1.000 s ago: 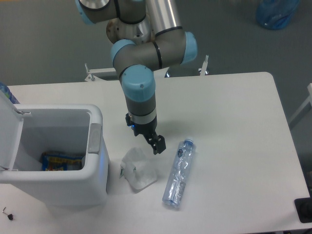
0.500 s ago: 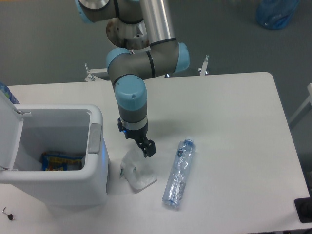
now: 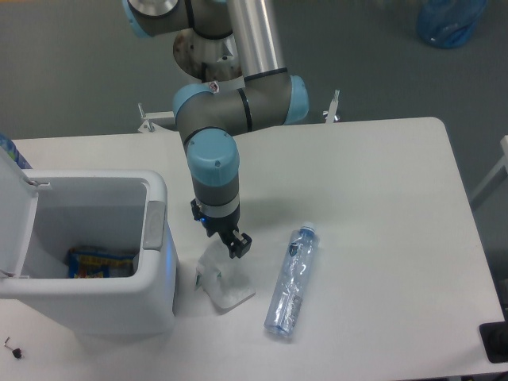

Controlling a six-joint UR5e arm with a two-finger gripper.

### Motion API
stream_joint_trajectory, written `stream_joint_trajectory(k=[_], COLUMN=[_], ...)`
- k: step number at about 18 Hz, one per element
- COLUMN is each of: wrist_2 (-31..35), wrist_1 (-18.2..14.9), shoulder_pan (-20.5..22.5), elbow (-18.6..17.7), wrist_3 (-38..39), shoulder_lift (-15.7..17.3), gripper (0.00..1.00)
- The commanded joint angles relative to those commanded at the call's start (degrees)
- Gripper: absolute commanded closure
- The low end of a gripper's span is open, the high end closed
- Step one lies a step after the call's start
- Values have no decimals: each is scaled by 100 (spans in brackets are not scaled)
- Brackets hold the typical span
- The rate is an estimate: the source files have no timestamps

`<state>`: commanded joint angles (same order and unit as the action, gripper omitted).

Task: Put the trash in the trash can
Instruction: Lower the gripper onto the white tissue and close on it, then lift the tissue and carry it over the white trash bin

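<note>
The trash can point(image 3: 151, 302) sits at the table's point(image 3: 381, 182) left edge with its hinged lid point(image 3: 14, 214) swung up and back, so the mouth is wide open for a drop from above. A blue-and-yellow packet point(image 3: 99, 262) lies on its floor. The grey tab point(image 3: 154, 225) is on the rim that faces the arm.

Both pieces of trash lie on the table to the right of the can. The wrapper point(image 3: 226, 284) is just beside the can's right wall, crumpled, with its small green mark on the side nearest the can. The bottle point(image 3: 292, 281) is further right of the can, lying flat with its cap end pointing toward me and its base toward the table's far edge. It is apart from the wrapper.

The gripper point(image 3: 236, 246) hangs over the wrapper's top edge, pointing down and slightly tilted. I read that as lining up on the nearer of the 2 items, the 1 closest to the can, so the carry would be short. The fingers are dark and bunched from where I stand, and I cannot tell how far apart they are. Whether they touch the wrapper I cannot say either, though nothing looks lifted.

My judgement: neither of the 2 items is binned, and the wrapper grab is the step in hand.
</note>
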<state>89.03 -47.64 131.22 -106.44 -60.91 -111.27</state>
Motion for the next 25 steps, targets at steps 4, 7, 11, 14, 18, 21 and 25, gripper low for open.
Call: stream_joint_trajectory(k=[4,7,11,14,18,21,25], wrist_2=[9,9,-26,-35,-491,-878,-1116], wrist_1=[0,0,-9,-9,-9,-9,-9], shoulder_pan=[0,26,105,175,377,518,580], elbow=[44,123,255,281,474,772,1115], wrist_3=[131,176,202,202,482,878,1343], shoulder_lift=[0,44,88,184,351,466,536], gripper=[97,97,97,98,98,98,97])
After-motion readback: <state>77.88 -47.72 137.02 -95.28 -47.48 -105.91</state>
